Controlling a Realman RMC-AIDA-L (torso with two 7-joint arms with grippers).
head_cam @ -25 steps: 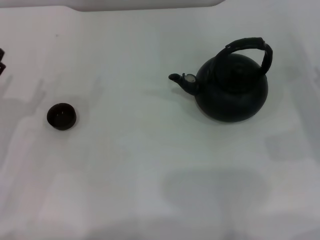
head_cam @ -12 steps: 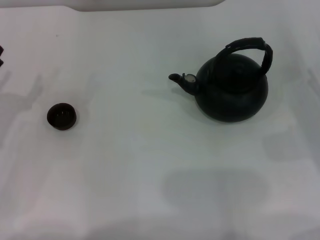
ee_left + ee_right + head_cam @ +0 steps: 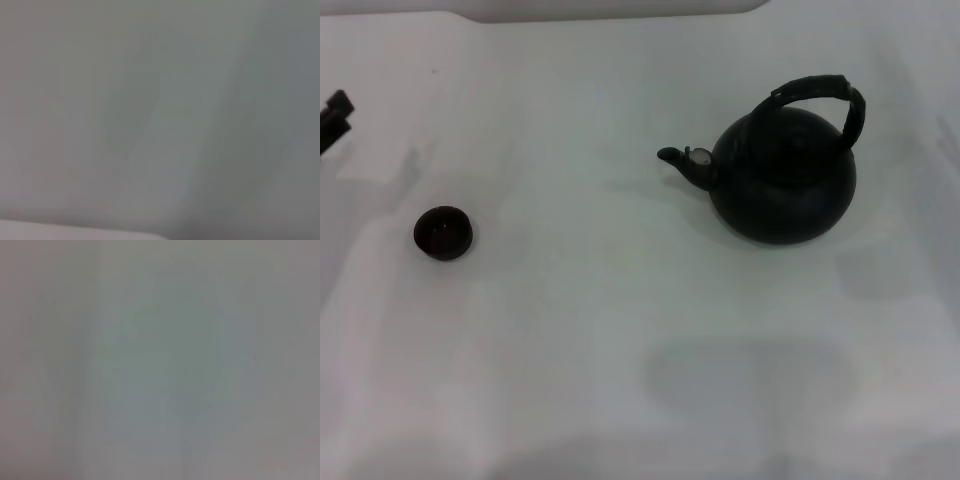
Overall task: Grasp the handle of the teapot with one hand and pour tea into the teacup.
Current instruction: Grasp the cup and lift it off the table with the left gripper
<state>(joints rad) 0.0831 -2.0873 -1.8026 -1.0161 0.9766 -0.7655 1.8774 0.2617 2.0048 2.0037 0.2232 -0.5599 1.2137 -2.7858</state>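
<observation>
Large round black teapot (image 3: 782, 178) sits upright on right part of white table (image 3: 620, 330), thick black arched handle (image 3: 817, 93) up, untouched, spout facing left. Tiny dark round teacup (image 3: 443, 232) well apart at left. Left gripper (image 3: 334, 118) tip just shows at left edge, grip state can't tell; right gripper out of sight.

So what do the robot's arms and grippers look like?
Hardly any of them shows. At the head view's left edge, a small black, blocky tip of the left gripper pokes in. No cables or markings are visible. The right gripper is out of sight.
</observation>
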